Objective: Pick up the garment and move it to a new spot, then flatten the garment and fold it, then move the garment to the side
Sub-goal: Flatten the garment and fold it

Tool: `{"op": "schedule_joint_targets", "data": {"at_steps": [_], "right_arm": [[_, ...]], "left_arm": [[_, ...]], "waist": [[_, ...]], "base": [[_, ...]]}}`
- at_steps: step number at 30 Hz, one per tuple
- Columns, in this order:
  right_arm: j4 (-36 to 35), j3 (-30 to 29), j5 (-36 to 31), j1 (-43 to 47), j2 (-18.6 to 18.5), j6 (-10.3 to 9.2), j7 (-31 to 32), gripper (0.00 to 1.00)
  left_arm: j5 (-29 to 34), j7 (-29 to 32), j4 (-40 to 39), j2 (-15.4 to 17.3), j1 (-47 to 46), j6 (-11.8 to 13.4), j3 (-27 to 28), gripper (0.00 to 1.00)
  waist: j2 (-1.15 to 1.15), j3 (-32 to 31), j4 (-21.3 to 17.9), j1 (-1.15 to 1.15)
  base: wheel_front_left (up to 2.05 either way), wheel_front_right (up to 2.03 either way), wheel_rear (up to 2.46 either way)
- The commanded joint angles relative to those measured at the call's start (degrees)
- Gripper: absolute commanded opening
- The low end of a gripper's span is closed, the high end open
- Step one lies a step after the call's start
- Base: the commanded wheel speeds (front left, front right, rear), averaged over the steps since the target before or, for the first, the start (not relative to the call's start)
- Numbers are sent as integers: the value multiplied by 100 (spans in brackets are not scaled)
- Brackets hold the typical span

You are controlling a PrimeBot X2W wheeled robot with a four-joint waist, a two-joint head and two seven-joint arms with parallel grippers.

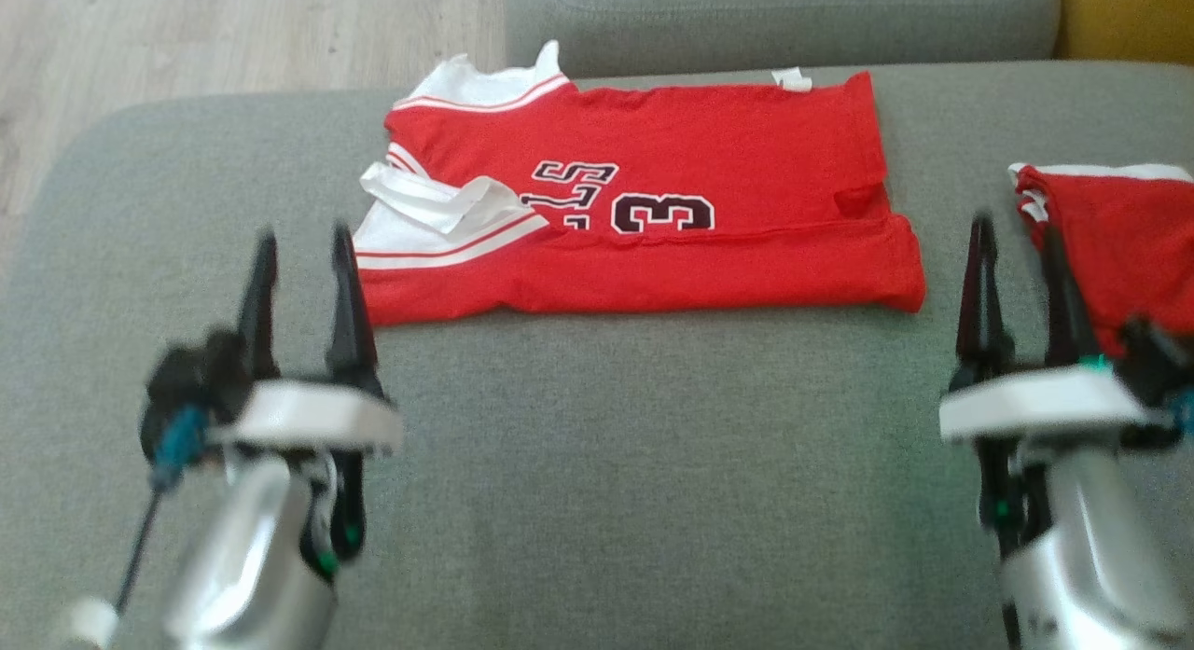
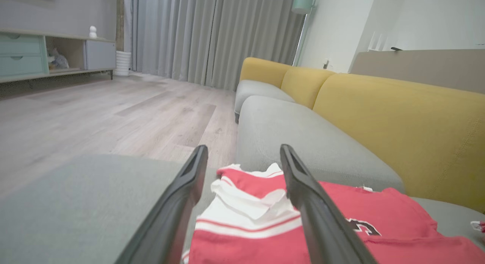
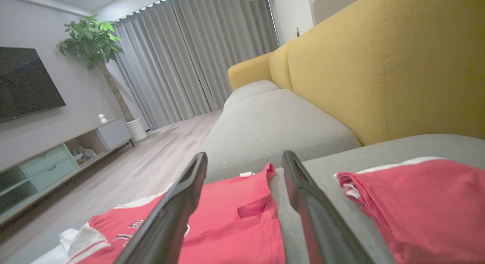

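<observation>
A: Where does the red short-sleeved jersey with white striped trim (image 1: 653, 230) lie?

B: It is folded into a long band across the far part of the grey fabric sofa cushion (image 1: 606, 463). Its collar end points toward the robot's left, and it lies beyond the two claws.

A: Can the print be read?

B: Only partly. A black, white-edged "3" is plain. The word above it is cut by the fold, and the letters lie sideways, with an "S" the one clear shape. The small white tag (image 1: 791, 79) at the far edge is too small to read.

A: And the claws?

B: The left claw (image 1: 304, 240) has its fingers spread with nothing between them, just beside the jersey's collar end, and it is blurred in the head view. The right claw (image 1: 1015, 228) is likewise spread and empty. It is over bare cushion between the jersey and a second folded red-and-white garment (image 1: 1119, 249), which is cut off at the head view's right edge.

A: Do the fingertips touch the cushion?

B: That cannot be told.
</observation>
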Motion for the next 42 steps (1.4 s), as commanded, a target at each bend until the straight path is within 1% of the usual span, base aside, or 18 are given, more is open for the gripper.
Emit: {"op": "schedule_joint_targets", "data": {"at_steps": [1,3,5,6,11,15,17,23,28,35,37,38,39,40,42], "right_arm": [[-372,78,-107,-46,-2,-4,-31,100],[-516,161,-133,194,23,-4,-31,100],[-649,382,130,310,28,-4,-31,100],[-677,461,152,310,29,-4,-31,100],[-767,668,227,238,30,-4,-31,100],[-811,833,276,169,30,-4,-31,100],[-819,866,289,156,30,-4,-31,100],[-878,981,364,72,31,-4,-31,100],[-921,1017,422,28,31,-4,-31,100],[-928,1101,486,-12,31,-4,-31,100],[-920,1112,494,-32,31,-4,-31,100],[-915,1113,500,-37,31,-4,-31,100],[-906,1111,507,-40,31,-4,-31,100],[-893,1105,511,-42,31,-4,-31,100],[-860,1088,512,-40,31,-4,-31,100]], "left_arm": [[90,-27,-182,11,-57,-42,330,100],[192,-27,-120,-62,133,-97,460,100],[339,-28,26,-96,174,-181,624,100],[377,-28,113,-93,140,-208,651,100],[459,67,861,-4,-246,-335,592,100],[450,258,1512,87,-639,-293,626,100],[451,301,1671,109,-730,-292,626,100],[413,506,2483,233,-1212,-370,629,100],[414,726,3088,304,-1507,-194,648,100],[400,1055,3734,309,-1761,-215,557,100],[388,1200,3910,295,-1796,-269,516,100],[375,1269,3982,283,-1810,-317,498,63],[365,1295,4028,275,-1828,-372,481,7],[353,1260,4049,269,-1847,-407,479,0],[338,1194,4100,264,-1873,-452,473,0]], "waist": [[0,-36,13,2],[0,0,-19,2],[0,111,-104,2],[0,155,-136,2],[0,368,-315,2],[0,539,-481,2],[0,573,-516,2],[0,800,-700,2],[0,907,-775,2],[0,976,-841,2],[0,973,-857,2],[0,966,-862,2],[0,958,-865,2],[0,948,-866,2],[0,923,-857,2]], "base": [[0,0,0],[0,0,0],[0,0,0],[0,0,0],[0,0,0],[0,0,0],[0,0,0],[0,0,0],[0,0,0],[0,0,0],[0,0,0],[0,0,0],[0,0,0],[0,0,0],[0,0,0]]}}
